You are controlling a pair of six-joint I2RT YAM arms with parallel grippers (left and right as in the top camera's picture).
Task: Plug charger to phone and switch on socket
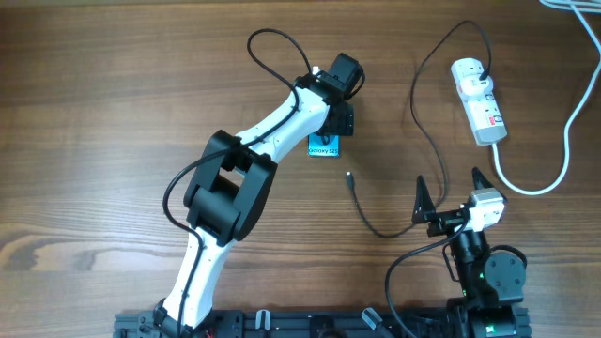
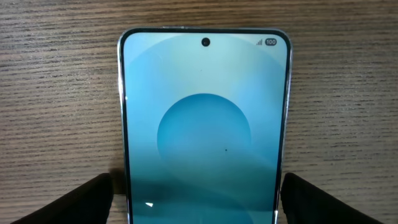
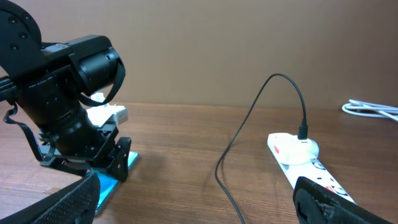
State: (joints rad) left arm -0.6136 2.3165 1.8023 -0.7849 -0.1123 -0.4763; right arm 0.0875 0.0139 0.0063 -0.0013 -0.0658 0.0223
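Note:
The phone [image 2: 202,124] lies flat on the wooden table with its cyan screen up. Overhead, only its "Galaxy S25" end [image 1: 323,145] shows from under my left gripper [image 1: 338,120]. That gripper [image 2: 202,208] is open and straddles the phone, one finger [image 2: 87,199] close to each long edge, with a thin gap on the left. The charger cable [image 1: 427,141] runs from its white adapter [image 1: 467,70] in the socket [image 1: 481,108] to a loose connector tip [image 1: 348,176] on the table. My right gripper [image 1: 449,192] is open and empty, right of the tip.
The socket's thick white cord [image 1: 554,160] loops along the right edge of the table. In the right wrist view, the left arm's black wrist [image 3: 68,106] stands over the phone [image 3: 115,180], and the socket [image 3: 311,165] lies at the right.

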